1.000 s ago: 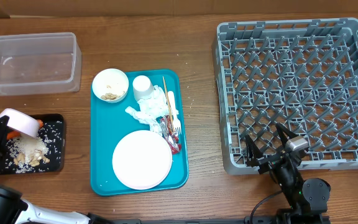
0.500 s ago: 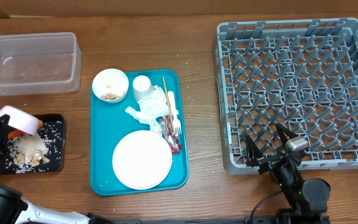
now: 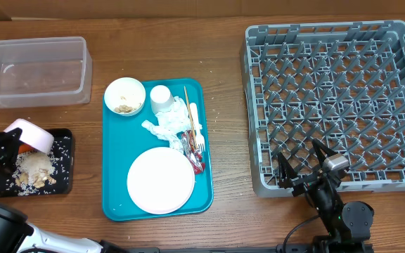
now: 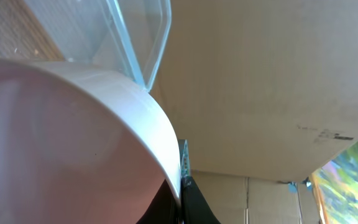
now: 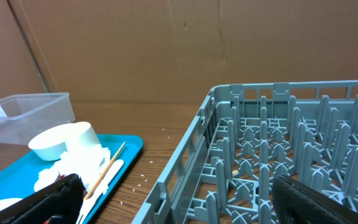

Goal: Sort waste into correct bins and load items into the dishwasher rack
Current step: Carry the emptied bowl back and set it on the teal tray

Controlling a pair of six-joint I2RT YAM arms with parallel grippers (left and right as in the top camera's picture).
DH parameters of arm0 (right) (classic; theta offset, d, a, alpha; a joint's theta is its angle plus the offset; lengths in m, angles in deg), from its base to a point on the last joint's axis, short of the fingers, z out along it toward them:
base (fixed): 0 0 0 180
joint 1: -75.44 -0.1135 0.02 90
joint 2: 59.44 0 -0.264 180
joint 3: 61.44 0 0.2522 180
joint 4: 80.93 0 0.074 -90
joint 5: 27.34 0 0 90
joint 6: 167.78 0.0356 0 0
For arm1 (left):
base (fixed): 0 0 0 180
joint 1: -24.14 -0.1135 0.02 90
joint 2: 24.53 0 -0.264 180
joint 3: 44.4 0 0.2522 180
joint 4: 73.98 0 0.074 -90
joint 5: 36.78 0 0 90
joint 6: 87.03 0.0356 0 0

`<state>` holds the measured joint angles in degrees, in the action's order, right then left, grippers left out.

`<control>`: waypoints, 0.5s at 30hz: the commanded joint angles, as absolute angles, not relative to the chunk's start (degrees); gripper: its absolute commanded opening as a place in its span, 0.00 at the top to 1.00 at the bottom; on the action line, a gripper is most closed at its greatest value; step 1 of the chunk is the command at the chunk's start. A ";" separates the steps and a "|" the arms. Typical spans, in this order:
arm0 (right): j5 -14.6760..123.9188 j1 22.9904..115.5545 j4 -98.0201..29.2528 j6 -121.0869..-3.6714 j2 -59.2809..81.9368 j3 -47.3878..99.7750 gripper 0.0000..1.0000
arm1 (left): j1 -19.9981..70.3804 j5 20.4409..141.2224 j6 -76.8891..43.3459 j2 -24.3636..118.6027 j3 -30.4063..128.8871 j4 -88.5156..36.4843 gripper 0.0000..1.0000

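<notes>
At the far left my left gripper [image 3: 9, 143] is shut on the rim of a small pinkish bowl [image 3: 30, 135], tipped over the black tray [image 3: 62, 169]. Beige food scraps [image 3: 35, 169] and an orange carrot piece [image 3: 23, 148] lie in that tray. In the left wrist view the bowl [image 4: 73, 137] fills the lower left of the frame, its rim pinched at my left gripper [image 4: 182, 199]. My right gripper [image 3: 302, 163] stands open at the front edge of the grey dishwasher rack [image 3: 336, 105], holding nothing. The clear tub [image 3: 34, 70] is at the back left.
The teal tray [image 3: 114, 204] holds a pale plate [image 3: 160, 180], a second bowl [image 3: 124, 95], a white cup [image 3: 161, 97], crumpled napkins [image 3: 166, 123], a white fork [image 3: 196, 126], a wooden stick [image 3: 187, 105] and a red wrapper [image 3: 194, 156].
My left gripper has carried the tipped bowl a little to the right over the black tray. The right arm has not moved.
</notes>
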<state>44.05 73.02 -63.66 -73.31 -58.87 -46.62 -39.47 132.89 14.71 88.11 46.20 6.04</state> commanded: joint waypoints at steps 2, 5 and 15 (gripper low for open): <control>44.62 72.61 -64.01 -73.11 -59.28 -47.21 0.00 | -36.63 129.92 14.98 87.43 46.31 8.09 0.96; 44.62 72.61 -63.99 -73.11 -59.28 -47.21 0.00 | -33.81 127.26 14.95 85.93 46.57 7.98 0.96; 44.62 72.61 -63.99 -73.11 -59.28 -47.21 0.00 | -19.93 109.88 5.56 76.16 46.79 7.41 0.96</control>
<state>44.05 73.02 -63.66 -73.29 -58.87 -46.62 -24.87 119.56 10.84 81.03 46.20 7.92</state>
